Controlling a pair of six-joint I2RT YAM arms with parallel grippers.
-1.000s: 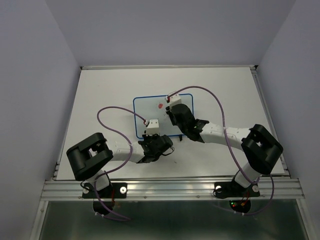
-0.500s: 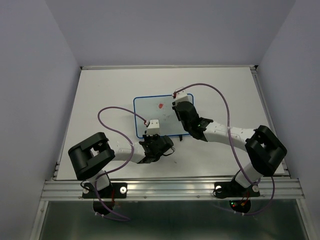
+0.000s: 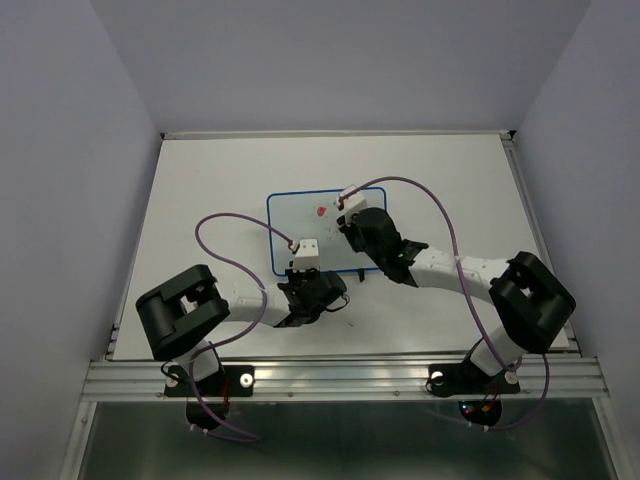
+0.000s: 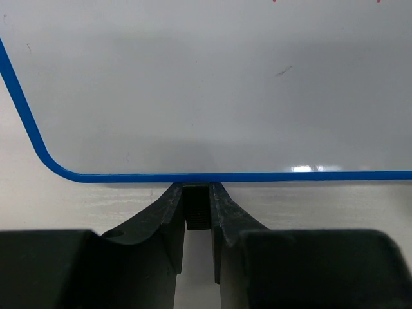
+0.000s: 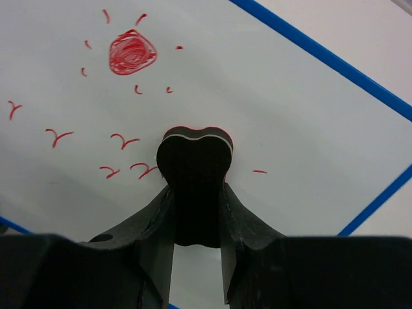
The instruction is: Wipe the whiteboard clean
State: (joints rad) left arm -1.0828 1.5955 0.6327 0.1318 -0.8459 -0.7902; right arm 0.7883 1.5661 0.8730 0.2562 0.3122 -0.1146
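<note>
Right wrist shows red-scribbled whiteboard [image 5: 290, 129]; right pincer [image 5: 196, 192] grips eraser [image 5: 195, 154], left pincer [image 4: 196, 190] one of the board's feet.

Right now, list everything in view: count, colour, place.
whiteboard: one, white with a blue frame, propped at a slant at mid-table
red drawing: one, a scribbled blob with rays and bird-like ticks, on the whiteboard
eraser: one, black, on the board just below the drawing
black feet: two, at the board's near edge
table: one, white, under everything
cables: two, purple, looping above the arms
arms: two, white and black, bases at the near edge
left end effector: black, closed on one black foot
right end effector: black, closed on the eraser
</note>
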